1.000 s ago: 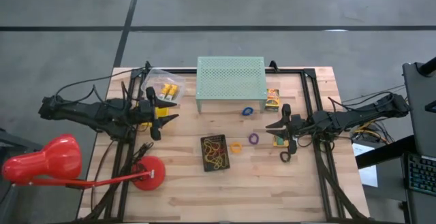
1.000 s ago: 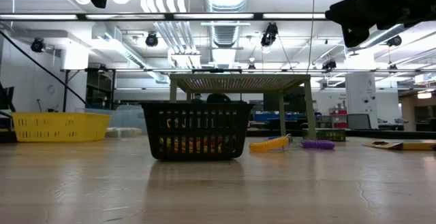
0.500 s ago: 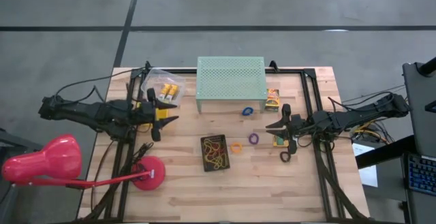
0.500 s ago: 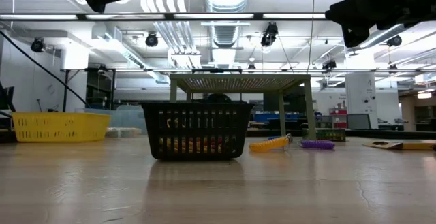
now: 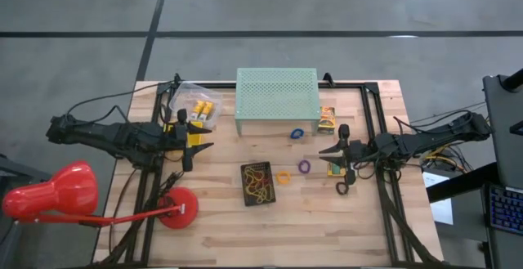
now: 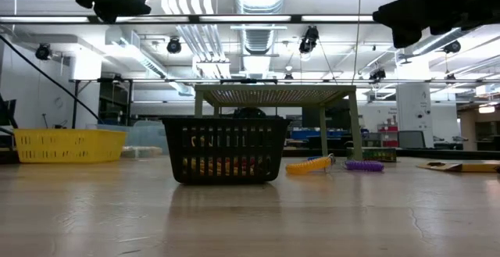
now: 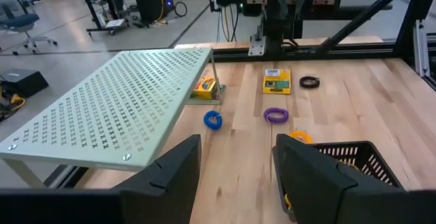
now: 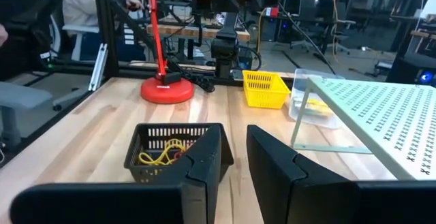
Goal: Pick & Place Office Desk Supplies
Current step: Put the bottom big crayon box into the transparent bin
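1. Landmark: the mint-green stand (image 5: 277,100), sitting at the far-centre of the table (image 5: 221,228).
2. Left gripper (image 5: 202,136) hangs in the air off the stand's left end, near its front corner. Fingers (image 7: 170,171) half open, nothing btwn them.
3. Right gripper (image 5: 331,159) hovers off the stand's right front corner, over a yellow box (image 5: 334,169). Fingers (image 8: 204,157) set narrow, a slim gap showing, holding nothing.
4. Black basket (image 5: 257,183) sits in front of the stand, well clear of it, w/ yellow and red rubber bands (image 5: 259,181) piled inside.
5. Orange band (image 5: 283,177) lies just beside the basket, on the side toward the right gripper; purple band (image 5: 304,166) a bit nearer the stand.
6. Blue ring (image 5: 297,132) lies close to the stand's front right leg.
7. Printed box (image 5: 327,118) lies just off the stand's right end.
8. Black ring (image 5: 341,188) is well in front of the stand, near the right gripper.
9. Clear bin w/ yellow boxes (image 5: 200,109) lies beside the stand's left end.
10. Red lamp (image 5: 49,193) stands at the table's near-left, base (image 5: 180,209) on the wood.
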